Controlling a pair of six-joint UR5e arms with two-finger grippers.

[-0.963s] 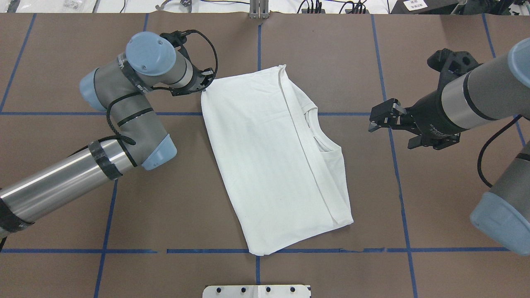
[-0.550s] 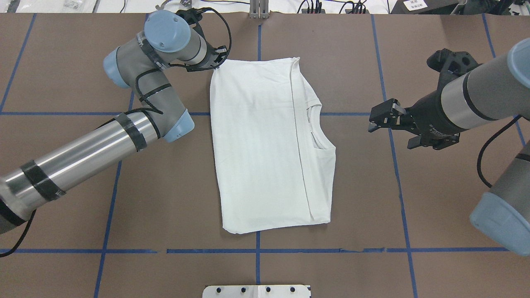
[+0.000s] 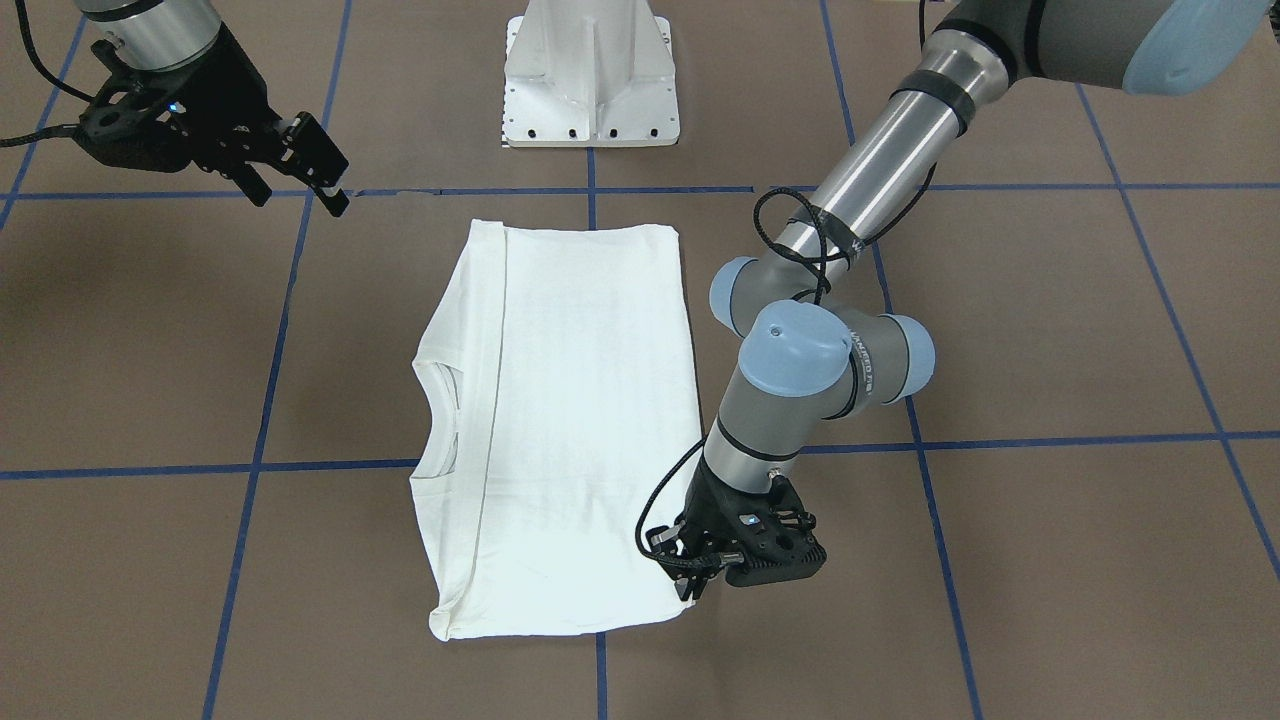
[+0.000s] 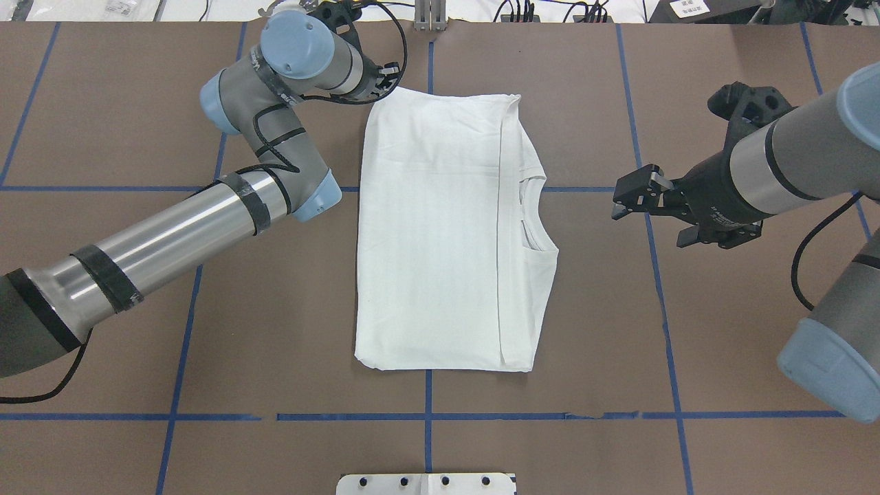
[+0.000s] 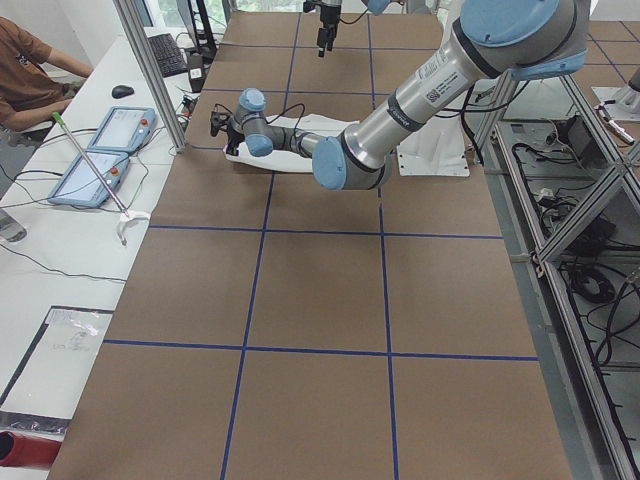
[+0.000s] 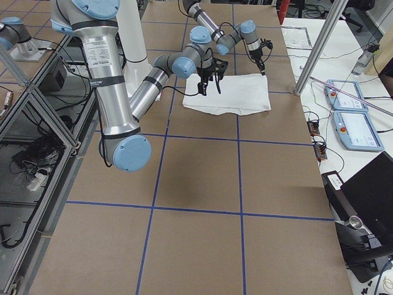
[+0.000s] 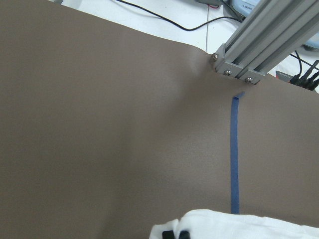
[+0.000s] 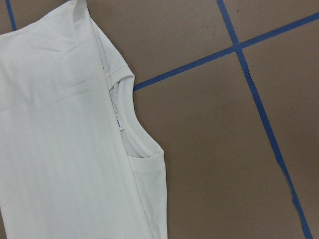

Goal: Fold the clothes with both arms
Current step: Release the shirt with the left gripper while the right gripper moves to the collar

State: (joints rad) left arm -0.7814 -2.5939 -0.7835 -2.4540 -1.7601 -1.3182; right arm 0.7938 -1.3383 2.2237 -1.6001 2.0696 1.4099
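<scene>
On the brown table [image 4: 722,330], midway between the two arms, the white shirt [image 4: 440,227] lies flat as a long rectangle, plain side up. Its long axis runs straight away from the robot's base. The round collar [image 4: 533,213] and its small tag [image 8: 119,123] sit on the long edge that faces the robot's right.

We find the left gripper [image 4: 381,79] at the far corner of the shirt on the robot's left. In the left wrist view its fingertips [image 7: 169,234] sit close together with white cloth around them, so we read it as pinched on that corner. From the front-facing view the same gripper [image 3: 700,585] touches the shirt's corner [image 3: 670,610].

The right gripper [image 4: 629,196] hangs with its jaws spread and nothing between them. It is well apart from the cloth, out beyond the collar edge and roughly level with the collar.

We judge that the coming move is a fold along the length, bringing the far short edge toward the near one. That depends on the far corner on the robot's right [image 4: 515,100]. It lies ahead of the right gripper and inward, toward the left arm. The right arm is the nearer free arm for it.
</scene>
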